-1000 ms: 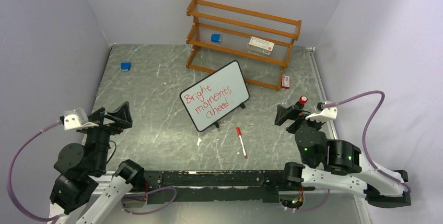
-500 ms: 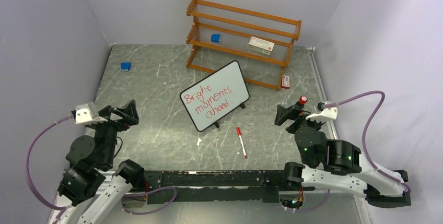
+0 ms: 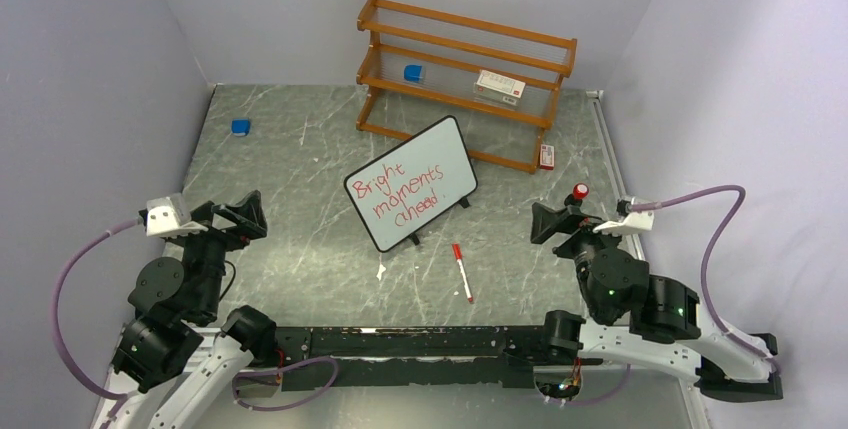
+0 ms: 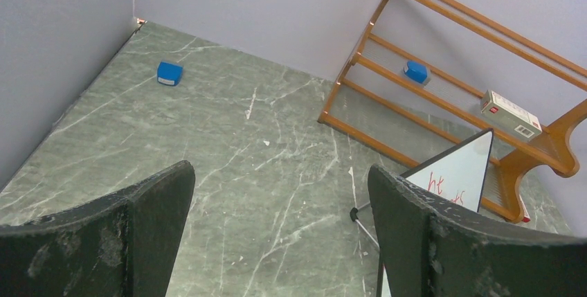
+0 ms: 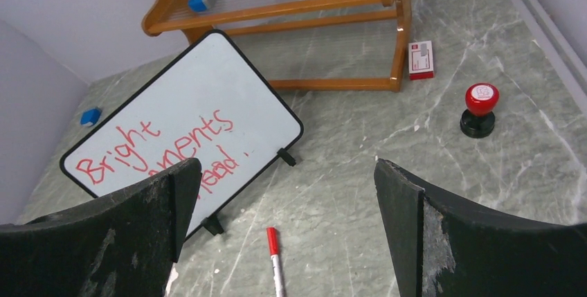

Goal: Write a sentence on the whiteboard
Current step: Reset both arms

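Note:
The whiteboard stands tilted on its small black feet mid-table, with "Bright moments ahead" written on it in red. It fills the left of the right wrist view, and one corner shows in the left wrist view. A red-capped marker lies on the table just in front of it. My left gripper hovers open at the near left, nothing between its fingers. At the near right my right gripper is open and empty, above and behind the marker.
A wooden shelf stands at the back with a blue block and a white box on it. A small box lies by its right foot. A red-topped stamp stands near my right gripper. Another blue block lies far left.
The left arm swung a little to the right and then stopped. The right arm has drawn slightly back to the right. Both grippers stayed open; board and marker have not moved.

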Robot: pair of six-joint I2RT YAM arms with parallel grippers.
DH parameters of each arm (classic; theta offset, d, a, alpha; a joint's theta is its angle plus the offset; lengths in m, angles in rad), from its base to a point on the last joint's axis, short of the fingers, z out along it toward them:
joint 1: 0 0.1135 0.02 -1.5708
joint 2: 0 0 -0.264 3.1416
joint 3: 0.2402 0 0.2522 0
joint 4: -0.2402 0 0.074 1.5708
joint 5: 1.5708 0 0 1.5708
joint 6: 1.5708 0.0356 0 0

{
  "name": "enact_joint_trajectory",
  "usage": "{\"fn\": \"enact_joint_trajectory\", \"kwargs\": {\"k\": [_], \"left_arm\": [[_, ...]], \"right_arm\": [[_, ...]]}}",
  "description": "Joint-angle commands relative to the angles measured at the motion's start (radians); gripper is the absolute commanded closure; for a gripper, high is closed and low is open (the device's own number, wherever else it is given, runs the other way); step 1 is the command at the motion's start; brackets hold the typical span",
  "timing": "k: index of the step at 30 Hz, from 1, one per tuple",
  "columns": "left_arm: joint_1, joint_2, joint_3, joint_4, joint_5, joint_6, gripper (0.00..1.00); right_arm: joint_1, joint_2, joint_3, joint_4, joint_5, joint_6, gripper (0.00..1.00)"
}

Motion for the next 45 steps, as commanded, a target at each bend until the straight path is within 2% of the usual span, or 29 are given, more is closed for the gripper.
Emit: {"fn": "enact_joint_trajectory", "kwargs": {"k": [1,15,45], "left_arm": [[-0.004,-0.001,0.001,0.020,-0.006,0.001,0.02],[-0.004,0.004,-0.013,0.029,-0.004,0.007,0.02],[-0.004,0.010,-0.034,0.041,-0.008,0.018,0.02]], "right_arm": [[0.000,-0.022,-0.016,0.067,-0.025,-0.070,0.00],[0.001,0.098,0.003,0.041,-0.021,-0.061,0.00],[0.000,0.125,-0.019,0.107,-0.076,-0.142,0.00]]}}
